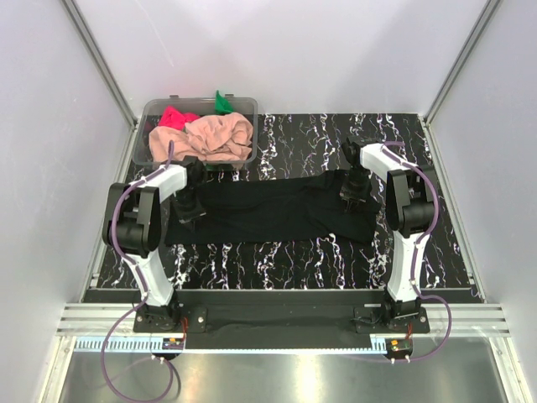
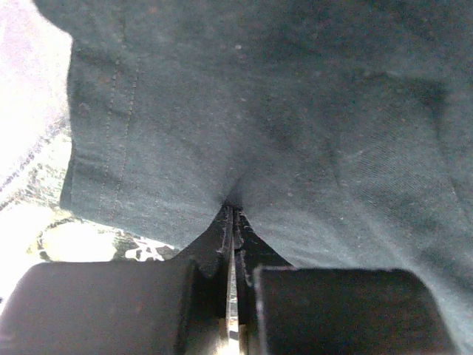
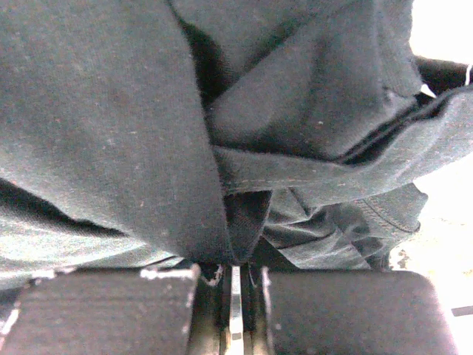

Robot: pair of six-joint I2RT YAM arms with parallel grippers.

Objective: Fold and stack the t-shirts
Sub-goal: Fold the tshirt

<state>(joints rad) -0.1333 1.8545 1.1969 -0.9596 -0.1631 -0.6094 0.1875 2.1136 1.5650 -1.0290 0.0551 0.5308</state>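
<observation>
The marbled table (image 1: 277, 269) has the black t-shirt (image 1: 268, 210) stretched across mid-frame, with its long axis running left to right. The clear tub (image 1: 144, 138) sits upper left, with the peach-pink t-shirt (image 1: 218, 136), pink-red t-shirt (image 1: 174, 117) and green t-shirt (image 1: 221, 103) bundled inside. The left gripper (image 1: 190, 214) is pinched tight on the shirt's left end by the hem. The right gripper (image 1: 352, 197) is clamped on bunched cloth at the right end, so each arm has its own end. There's bare table toward the bottom of the frame, probably enough for a fold. Going upward, the tub crowds the left side.
</observation>
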